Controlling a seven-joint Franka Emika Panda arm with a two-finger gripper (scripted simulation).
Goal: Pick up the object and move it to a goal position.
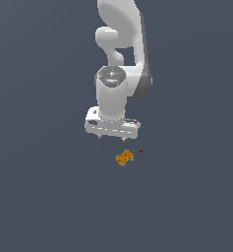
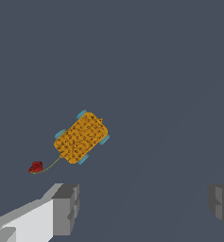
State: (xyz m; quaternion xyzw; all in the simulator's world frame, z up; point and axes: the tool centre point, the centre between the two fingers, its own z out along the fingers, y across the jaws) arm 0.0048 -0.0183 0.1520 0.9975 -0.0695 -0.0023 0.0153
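Observation:
The object [image 1: 124,157] is a small orange-yellow bumpy block with teal edges, lying on the dark floor just below and to the exterior view's right of my gripper [image 1: 113,138]. In the wrist view the object [image 2: 81,137] lies tilted, apart from both fingers [image 2: 66,208]. The gripper [image 2: 144,205] is open, its grey fingertips wide apart with nothing between them. Part of the object [image 1: 141,150] is a tiny dark red dot close beside the block; in the wrist view this part [image 2: 36,167] has a thin line running toward the block.
The white arm [image 1: 120,59] rises behind the gripper toward the top of the exterior view. A plain dark grey-blue floor [image 1: 39,197] surrounds everything.

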